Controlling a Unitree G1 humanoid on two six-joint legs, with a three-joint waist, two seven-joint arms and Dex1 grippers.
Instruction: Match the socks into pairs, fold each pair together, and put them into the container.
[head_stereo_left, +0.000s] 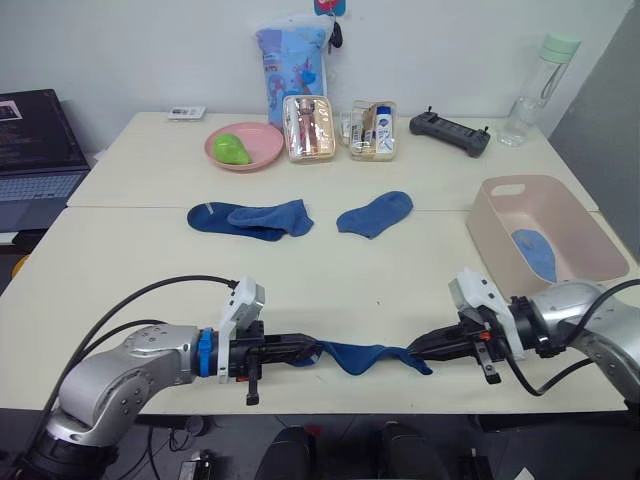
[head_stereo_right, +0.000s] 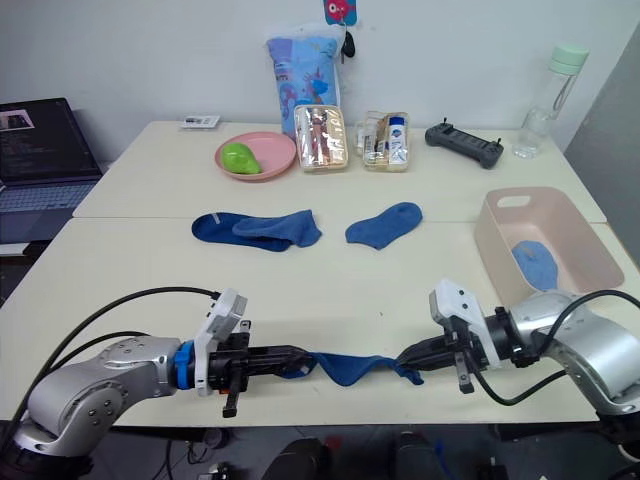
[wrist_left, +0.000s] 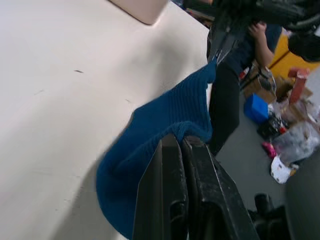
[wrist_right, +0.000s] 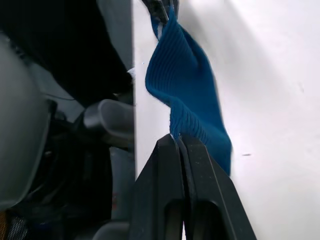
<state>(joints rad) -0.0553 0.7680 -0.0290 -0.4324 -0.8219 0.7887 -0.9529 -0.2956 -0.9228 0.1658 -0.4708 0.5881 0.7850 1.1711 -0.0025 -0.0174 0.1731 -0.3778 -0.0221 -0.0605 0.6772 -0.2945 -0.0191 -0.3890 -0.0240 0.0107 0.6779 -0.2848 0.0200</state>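
A pale tabletop (head_stereo_left: 150, 270) carries everything. Head view: near its front edge, left tool (head_stereo_left: 305, 349) and right tool (head_stereo_left: 418, 350) each clench an end of a sagging sock (head_stereo_left: 362, 357). Wrist views: both grips pinch only the edge, so bring the ends together evenly without pulling.

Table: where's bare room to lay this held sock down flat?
Open table runs between the held sock and the socks lying mid-table, and left of the left gripper. Crowded: the far edge with plate, clear boxes and bottle; the container borders the right gripper.
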